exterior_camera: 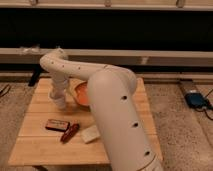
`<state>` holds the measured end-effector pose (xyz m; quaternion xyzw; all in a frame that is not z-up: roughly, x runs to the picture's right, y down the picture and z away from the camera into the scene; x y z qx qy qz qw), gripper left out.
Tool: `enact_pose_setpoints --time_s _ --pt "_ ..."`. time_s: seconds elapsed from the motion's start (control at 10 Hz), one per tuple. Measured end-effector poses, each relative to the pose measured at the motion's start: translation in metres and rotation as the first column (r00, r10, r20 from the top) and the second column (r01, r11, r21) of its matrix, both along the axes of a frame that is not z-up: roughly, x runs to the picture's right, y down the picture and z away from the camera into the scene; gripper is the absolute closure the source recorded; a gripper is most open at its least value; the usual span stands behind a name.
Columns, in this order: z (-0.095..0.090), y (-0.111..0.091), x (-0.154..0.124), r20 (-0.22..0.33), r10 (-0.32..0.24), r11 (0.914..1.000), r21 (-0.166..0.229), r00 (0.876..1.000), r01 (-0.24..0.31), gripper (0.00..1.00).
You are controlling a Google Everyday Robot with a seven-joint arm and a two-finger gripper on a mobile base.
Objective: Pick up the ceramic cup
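— What does the room look like from your end?

— Dark wall at the back with a pale ledge (165, 56) running across it; speckled floor (175, 115); a blue object (197, 99) lies on the floor off to the right of my view, well apart from everything else; in the middle stands a pale wooden counter (37, 147).

— And the ceramic cup?

— I see the ceramic cup (61, 104) on the counter's left part as I look at it, just beside the orange bowl (81, 95); the hand (58, 96) points down directly over it, right at the rim or touching it; both are white and run together, so I cannot tell where one ends; the hand is open.

— Anything else on the counter?

— Towards the front, a flat dark box (56, 125); just right of it a reddish elongated item (70, 132), lying aslant; then a pale block (91, 133) near the arm (120, 115); the arm's thick white body crosses the counter's right half and covers part of the bowl.
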<state>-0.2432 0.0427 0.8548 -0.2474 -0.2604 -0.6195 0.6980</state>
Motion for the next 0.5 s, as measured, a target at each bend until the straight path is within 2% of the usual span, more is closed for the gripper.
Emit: enact_pose_setpoints --time_s 0.1,0.3,0.4,0.5 --pt "0.0019 0.0036 -0.0018 -0.005 0.0 1.0 -0.006 1.0 0.0 0.29" --pt "0.0033 0.0078 -0.0001 -0.013 0.014 0.9996 -0.022 1.0 -0.015 0.51" --pt "0.0016 0.0081 0.0022 -0.011 0.029 0.999 -0.033 1.0 -0.029 0.59" --pt "-0.0011 0.0061 0.0076 -0.004 0.058 0.9975 -0.04 0.998 -0.058 0.72"
